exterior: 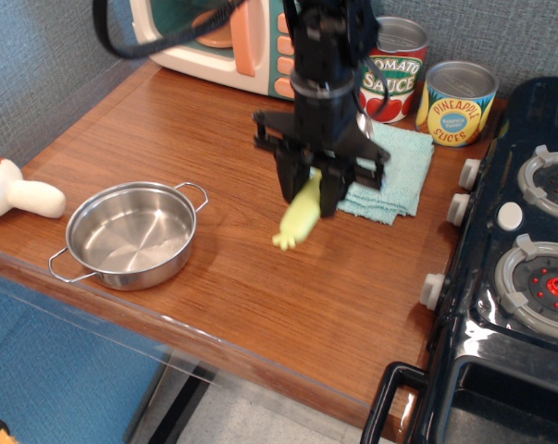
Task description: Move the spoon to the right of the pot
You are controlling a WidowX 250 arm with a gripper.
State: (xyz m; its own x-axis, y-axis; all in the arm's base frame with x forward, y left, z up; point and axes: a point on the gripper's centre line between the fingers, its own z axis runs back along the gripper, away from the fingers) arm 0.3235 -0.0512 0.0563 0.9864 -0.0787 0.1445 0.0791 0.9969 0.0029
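My gripper [310,191] is shut on the spoon [299,220], holding it near its middle. The pale yellow-green corn handle hangs down and to the left, above the wooden counter. The spoon's metal bowl sticks out behind the gripper, to the right. The shiny steel pot [130,234] with two wire loop handles sits empty at the front left of the counter. The spoon hangs to the right of the pot, well clear of its rim.
A light blue cloth [392,174] lies just behind and right of the gripper. Two cans [457,103] and a toy microwave [225,37] stand at the back. A toy mushroom [15,193] lies far left. A black stove [524,268] borders the right side.
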